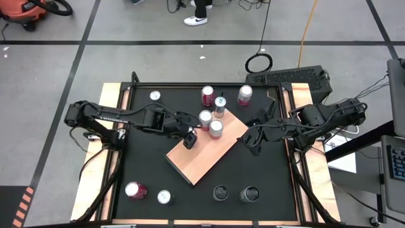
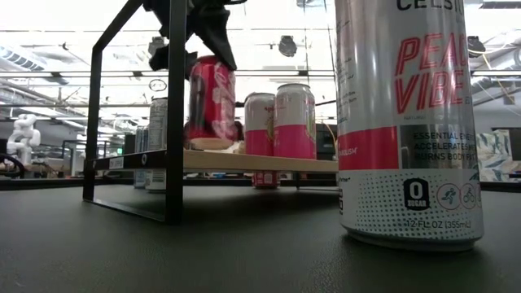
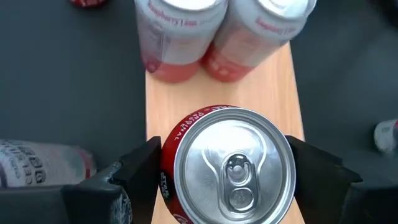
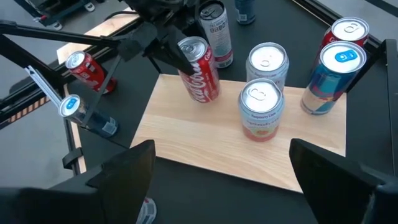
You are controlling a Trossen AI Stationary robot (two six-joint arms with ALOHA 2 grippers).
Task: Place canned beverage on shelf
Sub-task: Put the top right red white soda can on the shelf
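- Black tabletop (image 1: 145,171) with wooden side strips, grey floor with taped lines around it; open lab ceiling shows behind in the low view.
- Shelf (image 1: 202,158): light wooden board on a black frame, lying diagonally at the table's middle. All places below are given from the shelf.
- Red cola can (image 4: 200,68): at the shelf's left edge, held between the fingers of the left gripper (image 1: 190,137). In the right wrist view its base looks to touch the board, though it leans slightly; the low view also shows it tilted, so it is not yet fully settled, in my judgement.
- Long axis of the red cola can: near vertical, top with pull tab (image 3: 235,177) pointing up.
- Left gripper: clamped on the can body, one finger each side, as seen in its own wrist view.
- Key relation: the can sits directly under the left gripper, so the coming move is straight down along the can's axis, then release. The left arm is the one at work; the right is not near this can.
- Two pink-and-white cans (image 1: 210,123) stand upright on the shelf, just beyond the held can, touching or nearly touching each other.
- Right gripper (image 1: 252,140): waits off the shelf's right edge, fingers spread wide, empty.
- On the shelf's far corner: a blue can. Off the shelf: a red can (image 1: 207,95) behind it; more cans toward the front of the table.
- Risk, as judgement: releasing while tilted could tip the can off the left edge.
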